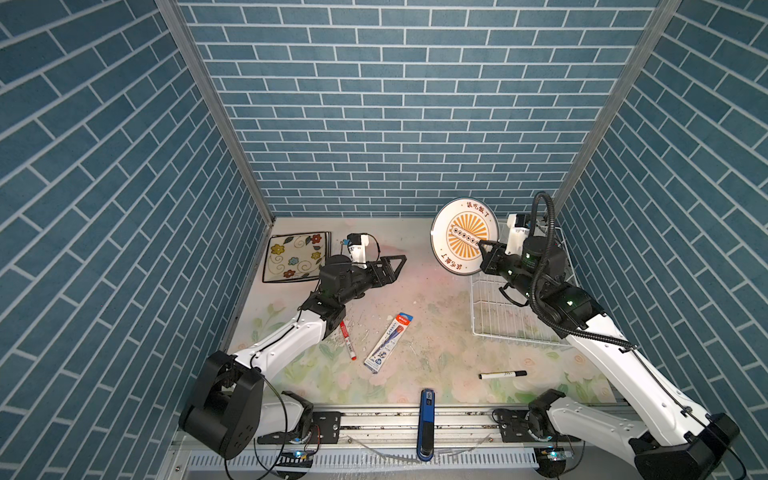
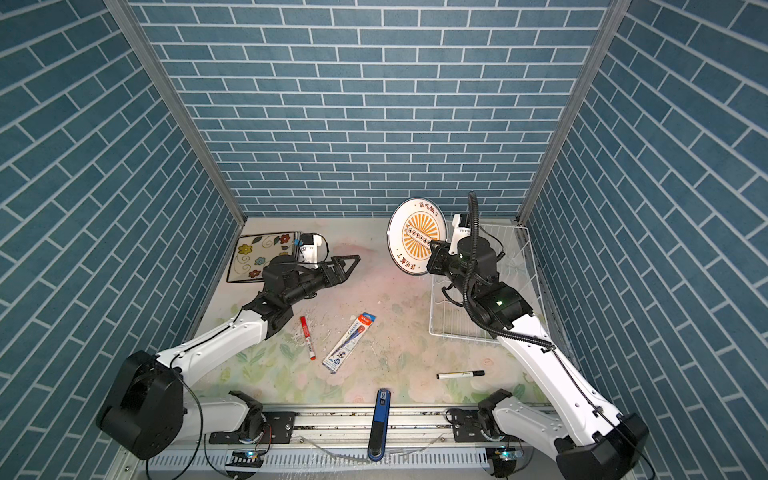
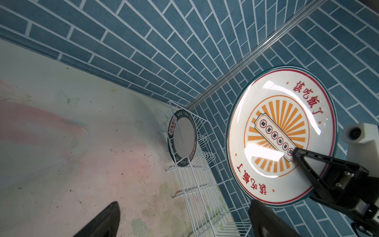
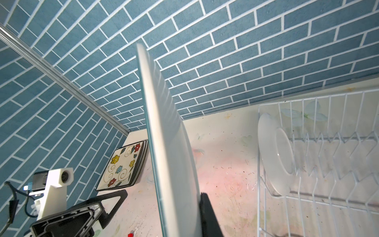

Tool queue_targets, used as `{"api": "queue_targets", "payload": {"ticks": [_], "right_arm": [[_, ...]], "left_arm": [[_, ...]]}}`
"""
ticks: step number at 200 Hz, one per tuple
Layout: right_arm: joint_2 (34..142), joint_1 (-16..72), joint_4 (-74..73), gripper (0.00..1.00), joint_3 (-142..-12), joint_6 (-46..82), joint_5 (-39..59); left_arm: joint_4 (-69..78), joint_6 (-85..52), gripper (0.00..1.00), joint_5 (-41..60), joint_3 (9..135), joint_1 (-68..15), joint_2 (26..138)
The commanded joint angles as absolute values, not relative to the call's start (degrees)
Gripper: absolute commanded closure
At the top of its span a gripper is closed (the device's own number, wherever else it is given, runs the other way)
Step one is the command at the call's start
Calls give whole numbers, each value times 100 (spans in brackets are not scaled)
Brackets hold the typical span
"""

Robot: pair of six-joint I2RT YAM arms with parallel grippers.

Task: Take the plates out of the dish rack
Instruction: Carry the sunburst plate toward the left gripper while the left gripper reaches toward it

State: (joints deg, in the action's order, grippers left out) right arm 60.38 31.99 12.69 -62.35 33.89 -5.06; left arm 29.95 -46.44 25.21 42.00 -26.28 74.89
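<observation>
While the right gripper point(image 1: 484, 248) pinches the rim of 1 round sunburst plate point(image 1: 461, 232) (orange rays, red characters, teal edge), the plate stands on edge in the air. It is clear of the table point(image 1: 415, 291) and just beside the far-left corner of the dish rack point(image 1: 498, 316) in both top views. Its printed face is turned toward the left arm. The right wrist view shows only the plain white back point(image 4: 164, 133), w/ 1 black finger point(image 4: 207, 209) pressed against it near the bottom. Note the left gripper point(image 1: 392, 266): jaws spread wide, nothing between them, hovering over the table between the square plates point(image 1: 296, 257) and the held plate. Its 2 fingers point(image 3: 104, 219) frame the left wrist view. These square plates lie flat in a stack at the table's far-left corner, flower side up, apart from both grippers. Inside the rack, 1 small round plate point(image 3: 182, 141) w/ a dark lettered rim band stands on edge between prongs at the far end; the held plate and the right arm hide it in both top views. Misc. items on the table: red marker point(image 1: 347, 340), pen pack point(image 1: 388, 343), black-capped marker point(image 1: 502, 375), and a blue device point(image 1: 427, 424) at the near edge.
</observation>
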Motion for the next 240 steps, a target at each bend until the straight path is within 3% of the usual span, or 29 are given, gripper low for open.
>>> {"api": "queue_targets", "payload": {"ticks": [1, 162, 240], "right_arm": [[5976, 3212, 520, 100, -6020, 3875, -173], [6253, 3218, -246, 100, -5283, 4732, 475], [6775, 3215, -549, 100, -5257, 5104, 1277]], "left_arm": [[3578, -4821, 0, 2737, 4307, -2661, 7543], [3732, -5328, 0, 3031, 4386, -2566, 7951], [3708, -5335, 1, 3214, 4342, -2278, 7945]]}}
